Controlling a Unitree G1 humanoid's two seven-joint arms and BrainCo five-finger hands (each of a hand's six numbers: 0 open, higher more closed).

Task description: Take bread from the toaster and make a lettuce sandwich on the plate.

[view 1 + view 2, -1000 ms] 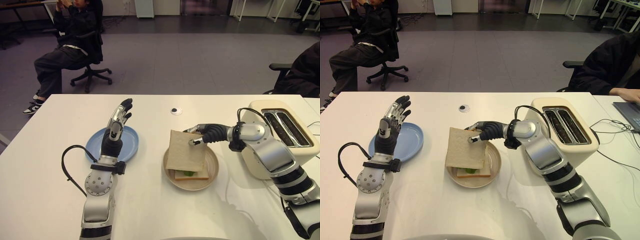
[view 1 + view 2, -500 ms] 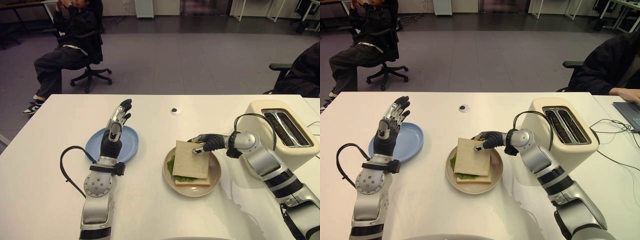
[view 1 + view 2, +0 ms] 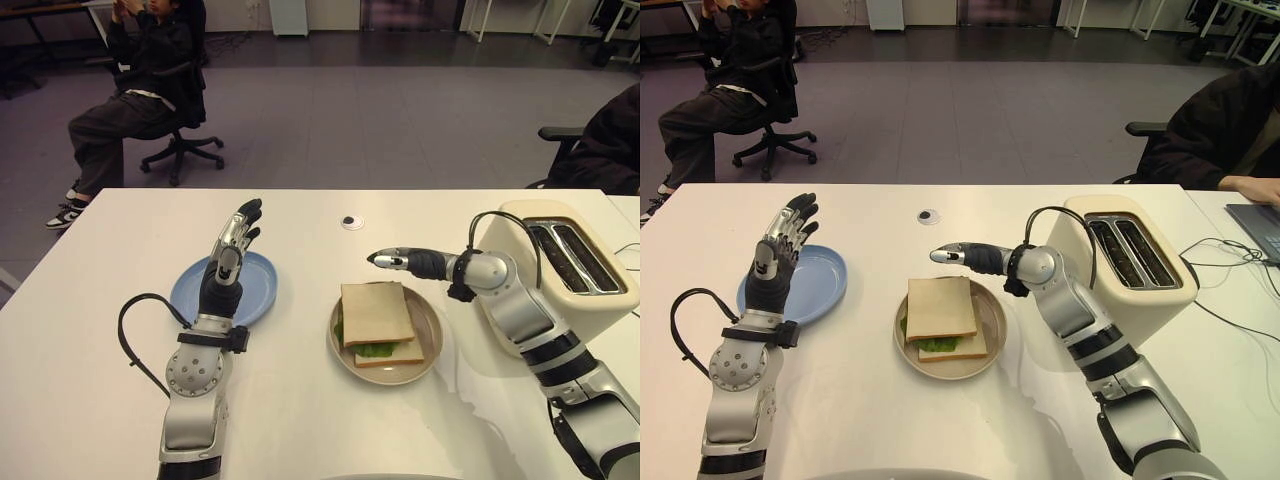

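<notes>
The right hand [image 3: 400, 262] hovers with fingers stretched out and empty. Just below it, the bread [image 3: 376, 312] lies stacked over lettuce [image 3: 372, 349] on the plate [image 3: 430, 335], so the sandwich looks finished. The toaster [image 3: 570, 275] stands behind its wrist. The left hand [image 3: 228, 262] is raised open, well aside.

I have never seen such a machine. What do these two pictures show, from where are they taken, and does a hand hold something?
It is a humanoid robot with two arms and fingered hands. Both pictures come from the two eyes of a camera on its head, looking down at one white table. On it stand a round blue plate, a round beige plate carrying a white-bread sandwich with green lettuce, and a cream toaster. The left hand stands upright at the blue plate; the right hand hovers just beyond the beige plate. Both have open fingers and hold nothing.
</notes>
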